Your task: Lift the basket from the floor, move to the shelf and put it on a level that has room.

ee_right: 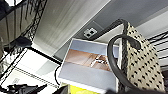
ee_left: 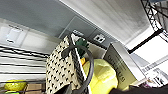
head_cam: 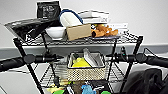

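At the bottom centre of the head view colourful items (head_cam: pixel 86 89) crowd the lower tier, and at the lower right lies a dark bag-like mass (head_cam: pixel 150 82). Just above, in the middle of the frame, the woven basket (head_cam: pixel 86 72) rests on the second-from-top level (head_cam: pixel 50 75) of the black wire shelf (head_cam: pixel 136 50), holding a yellow object (head_cam: pixel 80 63) and a grey box (head_cam: pixel 91 58). The left arm (head_cam: pixel 15 62) comes in from the left edge and the right arm (head_cam: pixel 152 60) from the right edge, both at basket-rim height; both grippers are open, neither clamped on the rim. In the left wrist view the basket wall (ee_left: pixel 60 72) looms close, with a dark handle looping across it. Farther up, the top tier carries a white bowl (head_cam: pixel 55 32), a cardboard box (head_cam: pixel 78 31) and orange items (head_cam: pixel 103 30) against the pale wall. In my judgement, the risk is a basket handle snagging a gripper as the arms withdraw and dragging the basket off the front edge, or an arm knocking a pole and shaking the crowded top tier.
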Controlling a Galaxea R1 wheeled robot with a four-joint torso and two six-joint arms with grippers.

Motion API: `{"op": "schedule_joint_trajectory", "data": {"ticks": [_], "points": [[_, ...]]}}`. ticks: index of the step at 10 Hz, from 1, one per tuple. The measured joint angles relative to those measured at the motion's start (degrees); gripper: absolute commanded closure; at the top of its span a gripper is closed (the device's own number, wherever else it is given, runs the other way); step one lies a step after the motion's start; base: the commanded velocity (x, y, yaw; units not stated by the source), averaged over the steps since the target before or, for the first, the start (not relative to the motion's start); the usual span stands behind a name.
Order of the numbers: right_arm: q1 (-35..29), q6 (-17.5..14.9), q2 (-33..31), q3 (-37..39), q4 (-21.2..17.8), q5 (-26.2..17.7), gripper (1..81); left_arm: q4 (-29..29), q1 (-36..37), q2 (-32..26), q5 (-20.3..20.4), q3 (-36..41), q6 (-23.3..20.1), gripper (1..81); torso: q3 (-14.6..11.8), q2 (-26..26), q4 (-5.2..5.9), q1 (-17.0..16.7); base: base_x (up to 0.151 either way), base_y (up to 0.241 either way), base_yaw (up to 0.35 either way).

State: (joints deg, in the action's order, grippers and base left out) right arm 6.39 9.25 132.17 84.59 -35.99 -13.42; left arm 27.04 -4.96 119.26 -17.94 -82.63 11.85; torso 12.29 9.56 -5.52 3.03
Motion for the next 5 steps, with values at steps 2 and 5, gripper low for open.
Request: {"op": "schedule_joint_trajectory", "data": {"ticks": [2, 5], "points": [[1.1, 0.1, -3.1, -5.2, 0.0, 2.1, 1.0, -0.1, -1.3, -2.4, 0.8, 4.2, 0.0, 1.0, 0.0, 0.0, 0.0, 0.0, 0.0, 0.0, 0.0], [3.6, 0.1, -10.5, -13.0, 0.0, 5.0, 1.0, -1.2, -7.9, -6.9, 2.6, 9.6, 0.0, 1.0, 0.0, 0.0, 0.0, 0.0, 0.0, 0.0, 0.0]]}}
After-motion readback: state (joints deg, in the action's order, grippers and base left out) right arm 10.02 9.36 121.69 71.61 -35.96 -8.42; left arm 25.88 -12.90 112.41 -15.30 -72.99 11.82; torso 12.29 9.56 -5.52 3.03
